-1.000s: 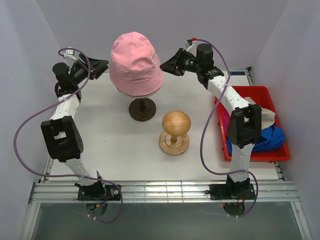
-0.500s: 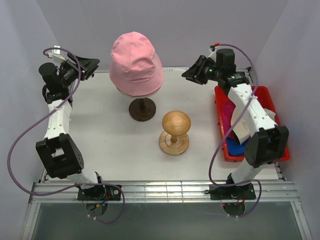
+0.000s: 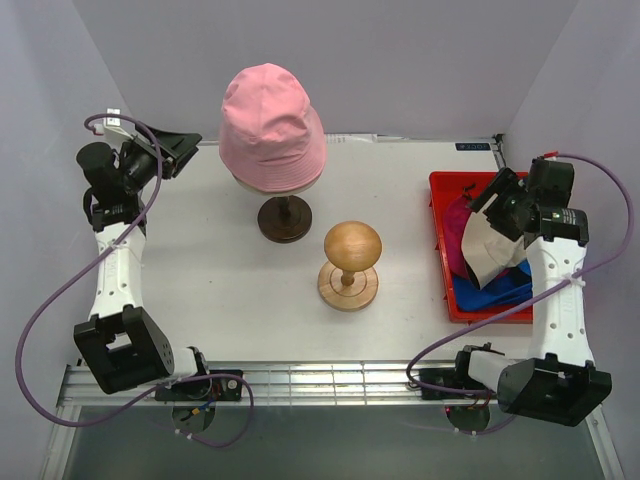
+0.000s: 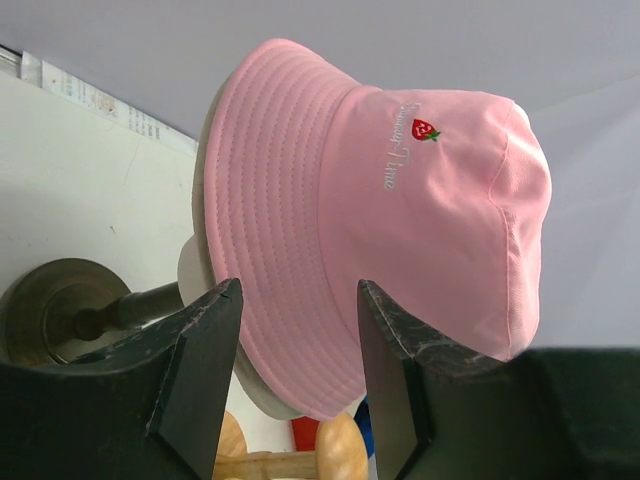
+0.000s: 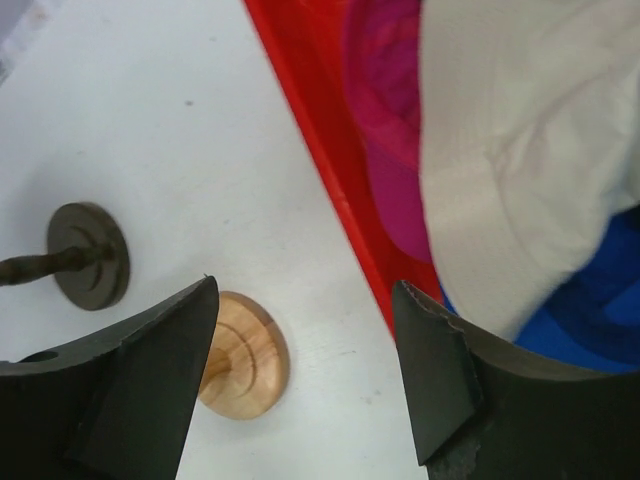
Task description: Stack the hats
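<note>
Hovering spread-fingered over the red plastic tray [image 5: 335,175] at right, lower the right gripper [image 5: 303,288] onto the beige fabric bucket hat [image 5: 520,170] topping the magenta cap [image 5: 385,120] and blue cap [image 5: 600,290], pinching only its fabric, with the left gripper [image 4: 300,295] spread too, far left.

The left arm [image 3: 113,275] and right arm [image 3: 562,300] are white with black joints. A purple cable [image 3: 18,350] loops along each.

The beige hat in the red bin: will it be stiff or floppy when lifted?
Probably floppy: the beige hat lies creased and slumped over the magenta cap and blue cap. Likely light, being thin cloth.
</note>
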`<act>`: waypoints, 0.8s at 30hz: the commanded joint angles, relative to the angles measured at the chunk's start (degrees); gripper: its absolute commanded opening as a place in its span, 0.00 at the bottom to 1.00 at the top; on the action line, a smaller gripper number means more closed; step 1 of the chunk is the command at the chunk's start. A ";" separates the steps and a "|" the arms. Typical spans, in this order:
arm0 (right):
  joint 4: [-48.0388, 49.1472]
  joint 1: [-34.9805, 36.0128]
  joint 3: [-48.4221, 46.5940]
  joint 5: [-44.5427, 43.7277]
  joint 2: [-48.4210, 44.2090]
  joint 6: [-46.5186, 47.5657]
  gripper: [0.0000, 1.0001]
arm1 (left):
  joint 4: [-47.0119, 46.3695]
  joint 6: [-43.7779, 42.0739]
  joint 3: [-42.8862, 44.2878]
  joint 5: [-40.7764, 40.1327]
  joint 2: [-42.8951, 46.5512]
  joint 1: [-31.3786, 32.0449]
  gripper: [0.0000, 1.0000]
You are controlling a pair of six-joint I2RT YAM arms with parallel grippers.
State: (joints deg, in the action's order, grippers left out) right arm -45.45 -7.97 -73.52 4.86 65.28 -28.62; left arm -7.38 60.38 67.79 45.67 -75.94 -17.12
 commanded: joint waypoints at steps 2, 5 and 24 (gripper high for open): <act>-6.22 -2.67 2.93 -6.69 -1.72 3.75 0.78 | 1.49 0.79 -0.64 -0.49 2.81 0.16 0.60; -6.67 -3.46 4.43 -10.13 -2.08 2.87 0.83 | 1.31 0.97 -1.43 -0.93 3.69 0.43 0.60; -0.08 -12.95 4.78 -9.70 8.90 0.33 0.85 | -1.32 0.62 -3.98 1.26 2.47 1.13 0.60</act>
State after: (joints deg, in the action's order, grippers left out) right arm -49.08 -20.45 -68.45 -5.72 73.60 -27.03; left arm -7.79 61.67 63.16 46.09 -74.39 -16.27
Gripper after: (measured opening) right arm 0.848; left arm 0.604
